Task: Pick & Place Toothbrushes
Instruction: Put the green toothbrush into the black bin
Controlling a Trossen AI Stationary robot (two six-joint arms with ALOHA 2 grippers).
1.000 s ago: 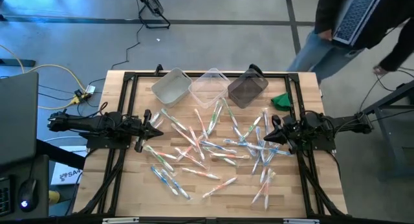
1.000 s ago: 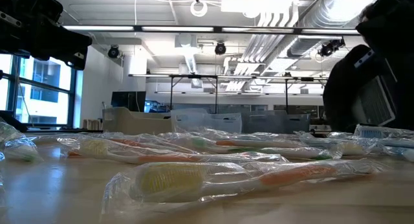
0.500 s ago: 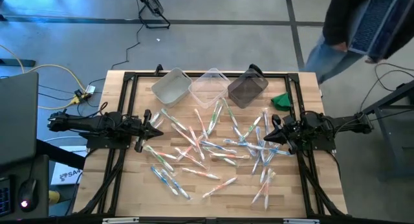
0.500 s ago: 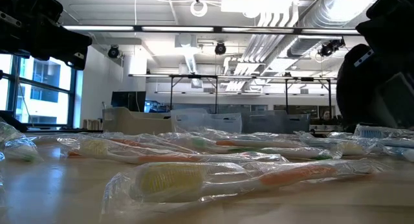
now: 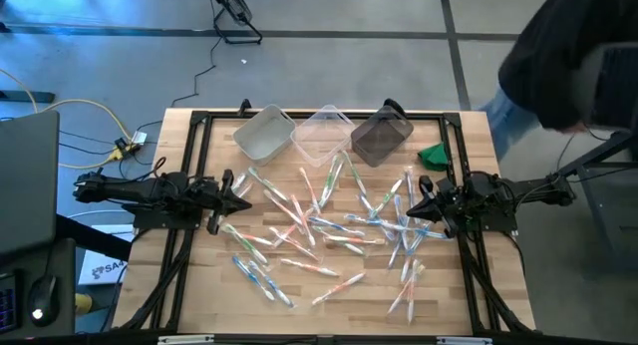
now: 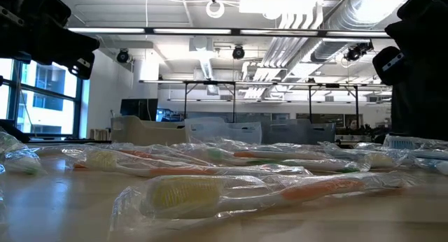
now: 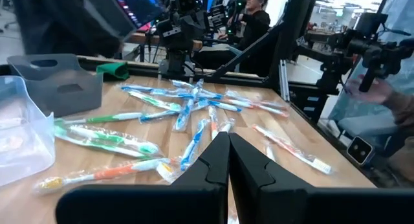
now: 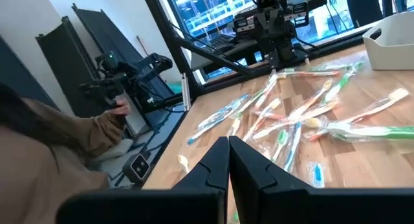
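Observation:
Several wrapped toothbrushes [image 5: 319, 225], white with orange, blue or green handles, lie flat and scattered over the middle of the wooden table; some cross one another. They also show in the left wrist view [image 7: 194, 136], the right wrist view [image 8: 291, 130] and the low view [image 6: 210, 193]. My left gripper [image 5: 242, 197] hovers level at the table's left side, shut and holding nothing [image 7: 228, 138]. My right gripper [image 5: 414, 207] hovers level at the right side, shut and holding nothing [image 8: 228, 141], above the nearest toothbrushes.
Three bins stand in a row at the far edge: white [image 5: 262, 133], clear [image 5: 324, 131], dark grey [image 5: 382, 138]. A small green object [image 5: 435, 154] lies at the far right. A person [image 5: 578, 56] stands beyond the far right corner. Only a narrow strip at the near edge of the table [image 5: 329, 315] is bare wood.
Both grippers and the toothbrushes have kept still. The person beyond the table's far right corner has moved farther toward the right.

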